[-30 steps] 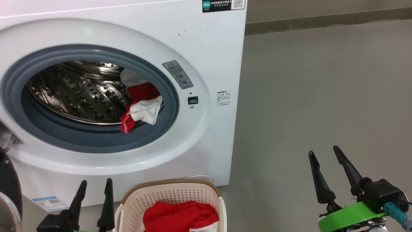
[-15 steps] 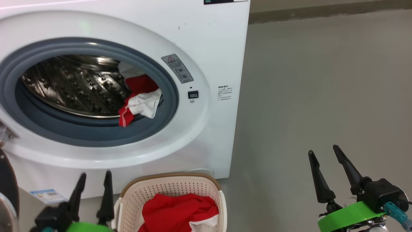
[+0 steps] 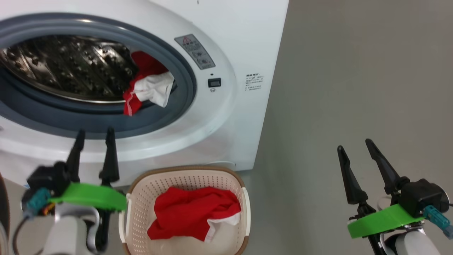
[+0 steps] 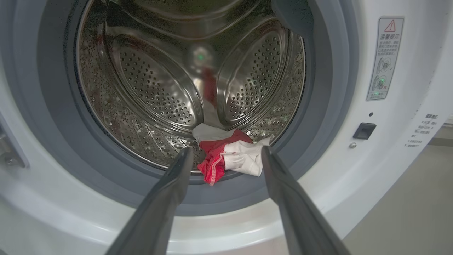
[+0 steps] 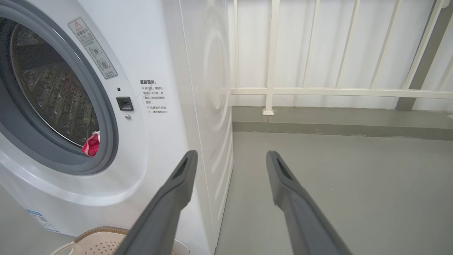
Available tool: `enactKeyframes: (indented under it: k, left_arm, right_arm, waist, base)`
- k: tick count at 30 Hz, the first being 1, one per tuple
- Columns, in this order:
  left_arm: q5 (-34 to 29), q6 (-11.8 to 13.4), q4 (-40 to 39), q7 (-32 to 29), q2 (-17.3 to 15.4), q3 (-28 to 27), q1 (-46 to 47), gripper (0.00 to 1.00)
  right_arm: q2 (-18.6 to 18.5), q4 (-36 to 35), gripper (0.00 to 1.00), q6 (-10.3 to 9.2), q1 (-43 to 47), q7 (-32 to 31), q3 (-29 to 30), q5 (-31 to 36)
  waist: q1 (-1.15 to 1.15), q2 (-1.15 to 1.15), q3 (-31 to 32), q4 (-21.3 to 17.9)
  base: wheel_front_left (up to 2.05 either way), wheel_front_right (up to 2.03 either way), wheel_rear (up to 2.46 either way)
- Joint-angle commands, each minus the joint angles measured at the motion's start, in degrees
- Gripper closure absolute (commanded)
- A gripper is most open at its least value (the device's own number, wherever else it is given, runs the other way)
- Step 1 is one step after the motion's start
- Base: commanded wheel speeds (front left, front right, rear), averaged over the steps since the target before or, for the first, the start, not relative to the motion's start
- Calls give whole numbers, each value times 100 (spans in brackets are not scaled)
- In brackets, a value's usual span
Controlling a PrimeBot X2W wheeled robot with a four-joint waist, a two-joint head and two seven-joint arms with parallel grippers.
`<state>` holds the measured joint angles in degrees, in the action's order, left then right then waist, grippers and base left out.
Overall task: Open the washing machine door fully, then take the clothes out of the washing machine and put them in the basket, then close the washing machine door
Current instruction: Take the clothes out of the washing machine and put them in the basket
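Red and white up front: one of the clothes (image 3: 148, 88) lies at the right side of the perforated steel drum (image 3: 63, 67), its hem spilling over the lip onto the grey rubber ring (image 3: 106, 124). The washing machine (image 3: 226, 42) has its mouth uncovered, nothing across the opening. Down below, the basket (image 3: 187, 170) sits on the floor right against the machine's front, and a second red garment (image 3: 191, 216) is bunched inside it, with a strip of white trim showing at its lower right.

The left gripper (image 3: 95, 131) hangs before the white front just under the ring, fingers spread wide, nothing between them. In its wrist view, the drum garment sits squarely between the two fingers, though how close the tips are to the cloth is hard to judge from here.

Over on the other side, the right gripper (image 3: 354, 144) is well apart from the machine, above the bare grey floor (image 3: 354, 71), jaws fully parted and empty too. Its wrist view looks past the machine's corner to a white railing (image 5: 272, 56).
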<state>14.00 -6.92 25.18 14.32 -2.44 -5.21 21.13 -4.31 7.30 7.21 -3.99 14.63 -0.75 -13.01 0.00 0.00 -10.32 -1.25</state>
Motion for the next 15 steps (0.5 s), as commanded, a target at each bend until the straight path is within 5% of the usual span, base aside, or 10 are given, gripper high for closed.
enactKeyframes:
  k: [1, 15]
  left_arm:
    - [-61, 17, -68, 68, -165, -188, 273, 0]
    - [-181, -26, 1071, 68, -538, -262, 2159, 0]
  right_arm:
    - [-84, -170, 0, 28, -213, 37, -139, 44]
    - [-94, -102, 0, 28, -726, 37, -308, 30]
  waist:
    - [0, 0, -287, 11]
    - [0, 0, -1199, -176]
  base:
    - [0, 0, 0]
    - [0, 0, 0]
